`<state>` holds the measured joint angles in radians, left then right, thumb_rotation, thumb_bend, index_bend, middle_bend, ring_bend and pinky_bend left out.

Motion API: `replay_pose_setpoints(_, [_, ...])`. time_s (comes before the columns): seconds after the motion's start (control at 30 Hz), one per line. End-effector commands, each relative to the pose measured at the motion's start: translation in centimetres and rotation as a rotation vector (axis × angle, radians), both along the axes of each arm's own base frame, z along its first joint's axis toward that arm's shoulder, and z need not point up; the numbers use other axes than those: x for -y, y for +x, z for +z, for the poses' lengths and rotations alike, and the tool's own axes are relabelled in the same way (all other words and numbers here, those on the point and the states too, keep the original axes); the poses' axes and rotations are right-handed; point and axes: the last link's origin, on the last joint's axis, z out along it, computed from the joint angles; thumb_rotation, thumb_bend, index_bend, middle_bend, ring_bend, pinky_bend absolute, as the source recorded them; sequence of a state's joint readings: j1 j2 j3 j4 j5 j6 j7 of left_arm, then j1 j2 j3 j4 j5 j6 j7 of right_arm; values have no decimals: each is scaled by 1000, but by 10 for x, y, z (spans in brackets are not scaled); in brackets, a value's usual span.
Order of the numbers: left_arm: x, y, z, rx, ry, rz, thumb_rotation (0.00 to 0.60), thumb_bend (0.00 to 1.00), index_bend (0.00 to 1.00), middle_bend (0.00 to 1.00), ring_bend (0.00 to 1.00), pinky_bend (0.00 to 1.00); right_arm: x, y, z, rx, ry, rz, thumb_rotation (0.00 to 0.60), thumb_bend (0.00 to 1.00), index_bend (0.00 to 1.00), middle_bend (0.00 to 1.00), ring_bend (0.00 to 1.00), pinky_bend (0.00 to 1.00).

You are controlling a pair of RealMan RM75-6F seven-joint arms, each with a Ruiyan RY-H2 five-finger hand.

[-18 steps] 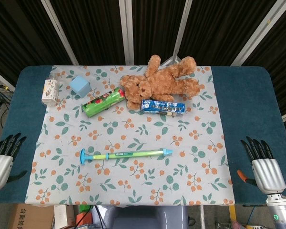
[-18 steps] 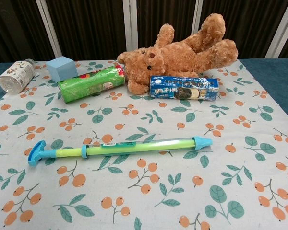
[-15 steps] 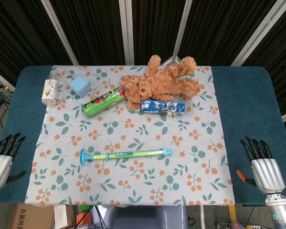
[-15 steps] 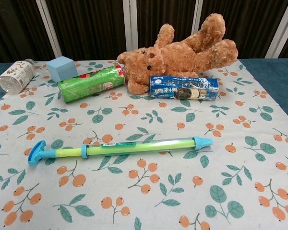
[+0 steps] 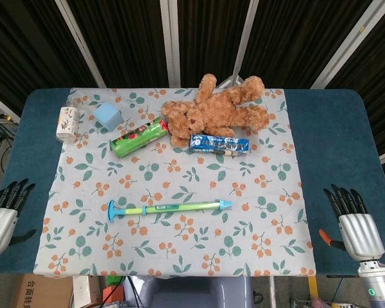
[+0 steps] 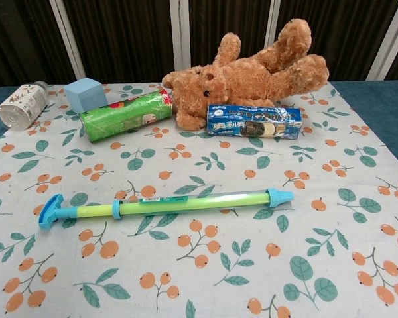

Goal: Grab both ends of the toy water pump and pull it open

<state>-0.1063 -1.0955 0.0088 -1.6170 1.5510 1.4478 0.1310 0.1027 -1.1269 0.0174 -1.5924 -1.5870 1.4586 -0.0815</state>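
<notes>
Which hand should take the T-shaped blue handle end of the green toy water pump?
Left. The green toy water pump lies crosswise with its T-shaped blue handle toward the left hand; its blue nozzle tip points toward the right hand. Both hands sit open, off the floral cloth.

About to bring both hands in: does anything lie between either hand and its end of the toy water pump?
Nothing visible does. The toy water pump lies alone on the cloth between the left hand and right hand; the teddy bear and packages lie beyond it.
</notes>
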Motion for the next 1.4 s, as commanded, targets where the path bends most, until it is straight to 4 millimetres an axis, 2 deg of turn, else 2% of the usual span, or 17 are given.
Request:
replay_pose_setpoints(0.03, [0, 0, 0, 3, -1, 4, 600, 37, 0, 0, 0, 119, 0, 0, -1, -2, 3, 0, 600, 247, 0, 0, 0, 0])
replay_pose_setpoints(0.3, [-1, 1, -1, -2, 0, 9, 600, 37, 27, 0, 0, 122, -1, 0, 0, 7, 8, -5, 600, 248, 0, 0, 0, 0])
replay_pose_setpoints(0.5, [-3, 5, -2, 10, -7, 11, 600, 95, 200, 28, 3, 177, -2, 3, -3, 14, 20, 6, 600, 247, 0, 0, 0, 0])
replay_pose_setpoints(0.6, [-8, 14, -6, 14, -21, 6, 600, 141, 327, 84, 34, 213, -3, 5, -4, 19, 30, 16, 600, 247, 0, 0, 0, 0])
replay_pose_setpoints(0.7, [-18, 28, -13, 13, -43, -6, 600, 166, 409, 131, 54, 227, -2, 6, -6, 26, 39, 21, 600, 247, 0, 0, 0, 0])
replay_pose_setpoints(0.87, [-40, 60, -33, -29, -95, -43, 600, 208, 428, 155, 64, 238, 0, 6, -8, 39, 47, 17, 600, 247, 0, 0, 0, 0])
replay_pose_setpoints(1.13, [-62, 110, -89, -99, -223, -70, 600, 270, 468, 189, 81, 261, 3, 5, -11, 53, 62, 4, 600, 247, 0, 0, 0, 0])
replay_pose_setpoints(1.4, [-76, 136, -134, -153, -255, -50, 600, 308, 497, 212, 102, 277, 5, 5, -13, 69, 74, -7, 600, 247, 0, 0, 0, 0])
